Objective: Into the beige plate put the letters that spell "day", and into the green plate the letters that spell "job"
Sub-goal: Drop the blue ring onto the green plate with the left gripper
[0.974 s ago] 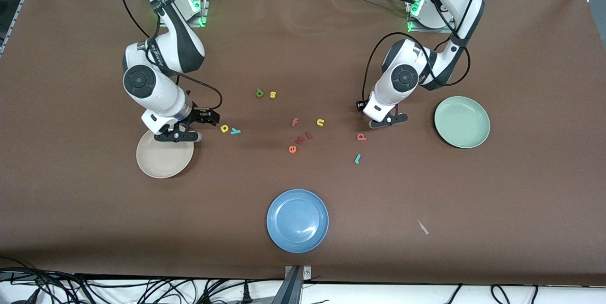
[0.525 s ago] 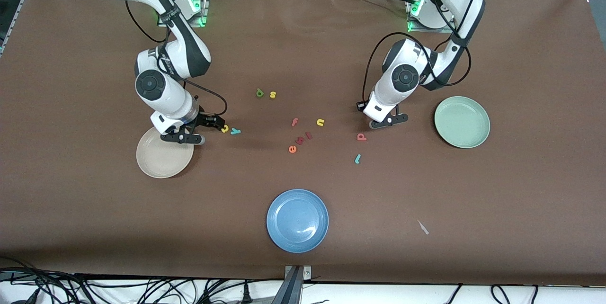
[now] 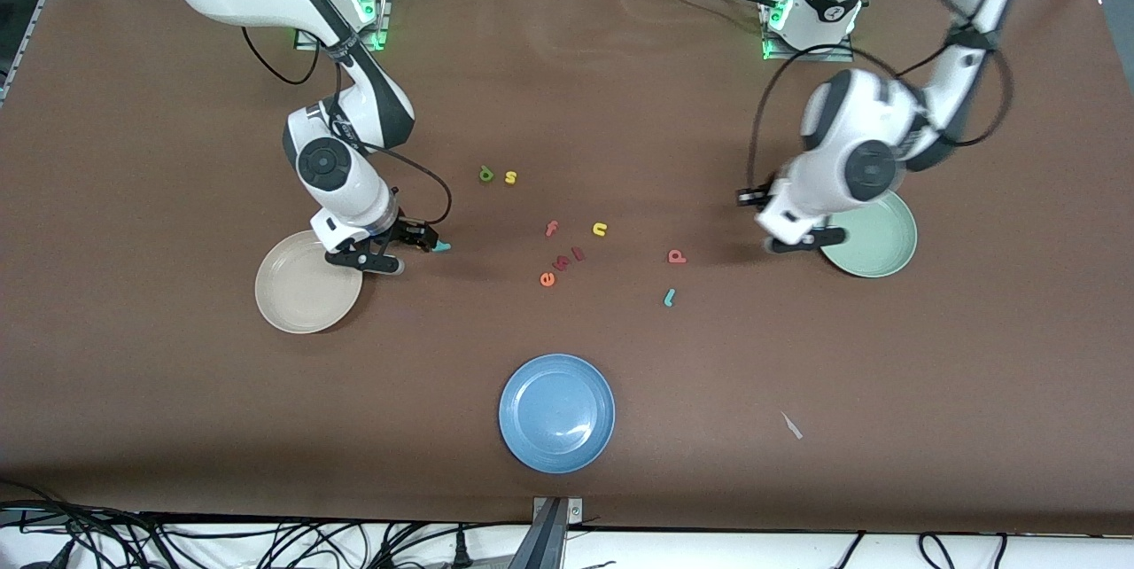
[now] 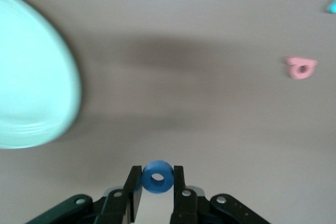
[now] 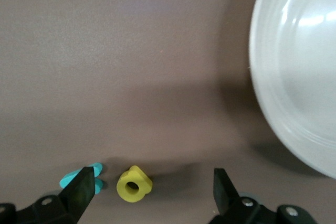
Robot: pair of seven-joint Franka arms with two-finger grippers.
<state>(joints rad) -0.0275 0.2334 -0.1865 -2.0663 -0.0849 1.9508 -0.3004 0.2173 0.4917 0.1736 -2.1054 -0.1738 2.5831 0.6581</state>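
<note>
right wrist view shows the yellow "a" on the table between the right gripper's spread fingers, beside the beige plate. left gripper pinches the blue "o", with the green plate just beside it.

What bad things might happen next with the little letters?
1. The left tool pinches the blue o only at its edges; it might slip out before it is over the green plate.
2. The open right tool straddles the yellow a, with the teal y right at one finger; closing might nudge or catch the y.
</note>
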